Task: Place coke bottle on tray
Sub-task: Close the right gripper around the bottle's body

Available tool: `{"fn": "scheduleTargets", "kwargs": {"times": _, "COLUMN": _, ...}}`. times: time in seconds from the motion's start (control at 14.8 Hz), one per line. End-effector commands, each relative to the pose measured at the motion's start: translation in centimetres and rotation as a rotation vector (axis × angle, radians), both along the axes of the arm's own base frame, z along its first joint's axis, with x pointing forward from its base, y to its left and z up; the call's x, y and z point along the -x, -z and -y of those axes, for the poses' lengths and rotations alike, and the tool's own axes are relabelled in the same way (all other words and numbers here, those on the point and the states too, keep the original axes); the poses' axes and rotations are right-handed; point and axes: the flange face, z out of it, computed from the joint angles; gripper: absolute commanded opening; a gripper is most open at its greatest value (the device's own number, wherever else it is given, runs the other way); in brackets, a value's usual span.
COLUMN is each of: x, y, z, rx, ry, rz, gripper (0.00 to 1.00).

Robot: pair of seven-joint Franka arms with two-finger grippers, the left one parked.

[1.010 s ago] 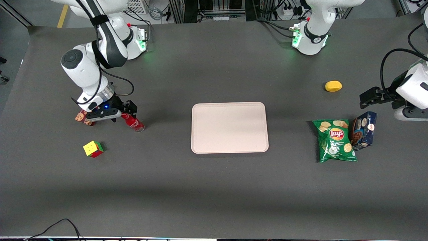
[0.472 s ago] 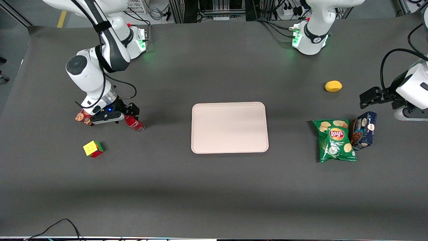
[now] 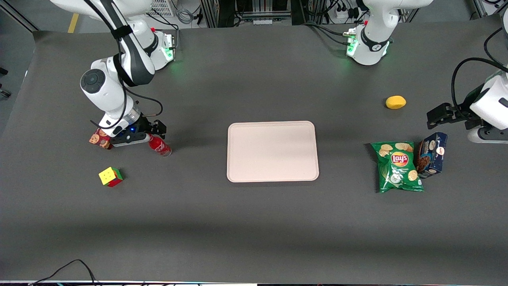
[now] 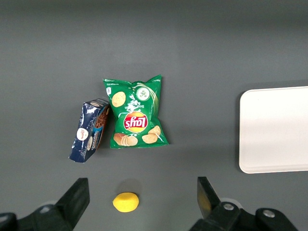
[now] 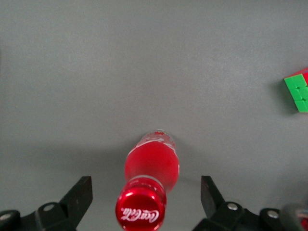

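Bottle (image 3: 160, 145) stands upright on the table (image 3: 254, 230), well apart from the tray (image 3: 272, 151), toward the working arm's end. In the front view its cap end is partly covered by the end effector (image 3: 147, 134); the body with white script shows below it.

End effector: positioned directly over the bottle, low down. In the right wrist view its two fingers (image 5: 77, 196) stand wide apart, one on each side of the cap (image 5: 141, 210), with clear gaps between fingers and bottle (image 5: 152, 166). It is spread open and has hold of nothing.

Tray: lies flat at the middle of the table, nothing on it.

Other items, placed against the tray:
- Red cookie box (image 3: 98, 139): toward the working arm's end, just beside the end effector, partly hidden by it.
- Cube (image 3: 110, 176): same end, nearer to the front camera than the bottle, apart from it; also seen in the right wrist view (image 5: 298, 90).
- Chips bag (image 3: 398, 167): toward the parked arm's end, lying flat.
- Blue box (image 3: 431, 155): just beside the chips bag, farther from the tray; whether the two touch cannot be told.
- Yellow fruit (image 3: 395, 102): same end, farther from the front camera than the chips bag, well apart from it
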Motion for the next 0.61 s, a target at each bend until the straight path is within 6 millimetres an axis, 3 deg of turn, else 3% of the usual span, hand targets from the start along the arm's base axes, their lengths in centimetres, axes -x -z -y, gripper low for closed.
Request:
{"fn": "scheduleTargets", "kwargs": {"times": 0.0, "x": 0.0, "y": -0.08, "z": 0.14, "rx": 0.003, "ry": -0.021, "rz": -0.011, "gripper": 1.0}}
{"fn": "scheduleTargets", "kwargs": {"times": 0.27, "x": -0.29, "y": -0.37, "z": 0.0, "rx": 0.001, "ry": -0.022, "rz": -0.004, "gripper": 0.78}}
{"fn": "scheduleTargets", "kwargs": {"times": 0.54, "x": -0.74, "y": -0.71, "z": -0.1, "rx": 0.002, "ry": -0.054, "rz": 0.006, "gripper": 0.41}}
